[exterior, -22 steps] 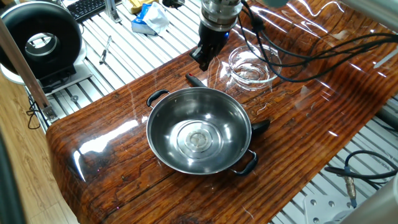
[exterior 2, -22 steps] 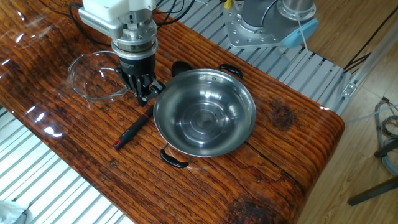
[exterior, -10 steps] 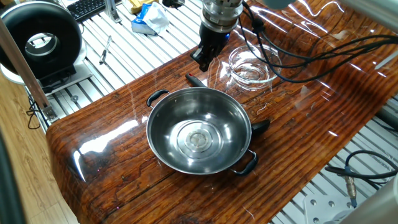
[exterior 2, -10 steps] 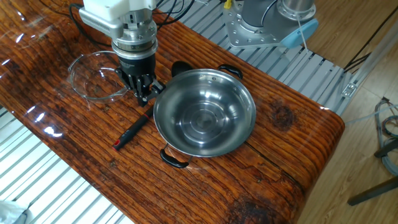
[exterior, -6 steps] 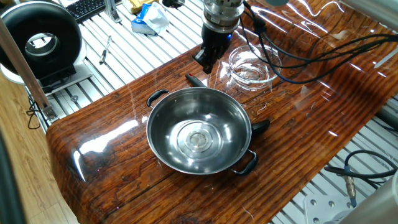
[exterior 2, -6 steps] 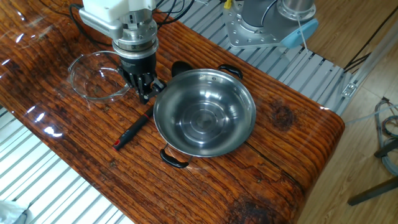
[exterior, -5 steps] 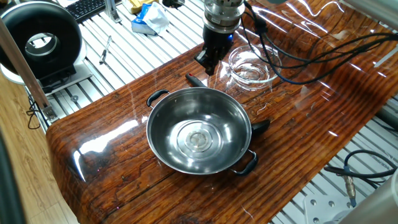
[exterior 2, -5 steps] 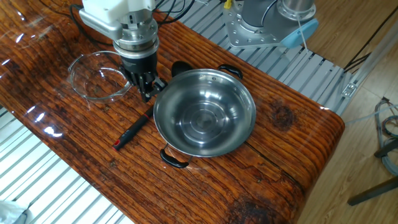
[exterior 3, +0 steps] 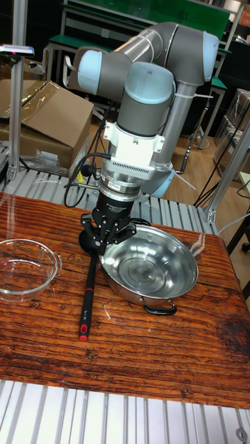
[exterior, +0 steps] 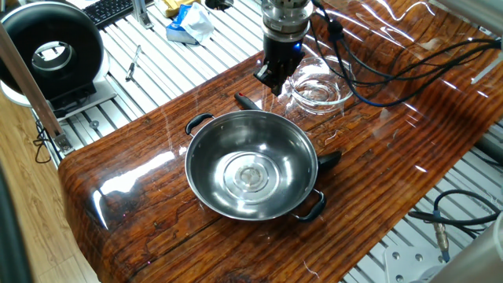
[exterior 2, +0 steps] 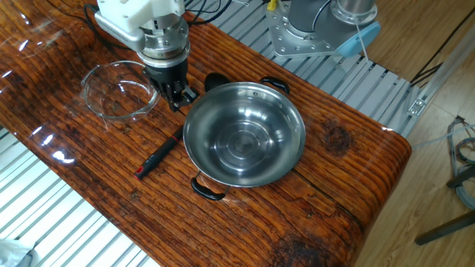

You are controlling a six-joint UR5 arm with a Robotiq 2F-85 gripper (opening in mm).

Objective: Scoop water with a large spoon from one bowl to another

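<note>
The large spoon, a black ladle (exterior 2: pixel 159 154), lies flat on the wood between the two bowls. Its red-tipped handle end points at the near edge and its head (exterior 2: pixel 215 80) sits behind the steel bowl's rim. My gripper (exterior 2: pixel 176 100) hangs just above the handle's upper part, pointing down. Its fingers are closed, with nothing held. The steel bowl (exterior: pixel 251 165) sits in the middle and the glass bowl (exterior: pixel 316 88) stands beside the gripper (exterior: pixel 271 81). Water is too faint to make out in either bowl. In the tall view the gripper (exterior 3: pixel 104 232) partly hides the ladle (exterior 3: pixel 88 291).
The wooden table (exterior: pixel 141 204) ends in a rounded edge near the steel bowl, with slatted aluminium beyond it. Black cables (exterior: pixel 393 67) trail over the table behind the glass bowl. A round black device (exterior: pixel 51 55) stands off the table.
My gripper has slid a short way along the ladle's handle toward its head end, staying above it. The ladle and both bowls have not moved.
</note>
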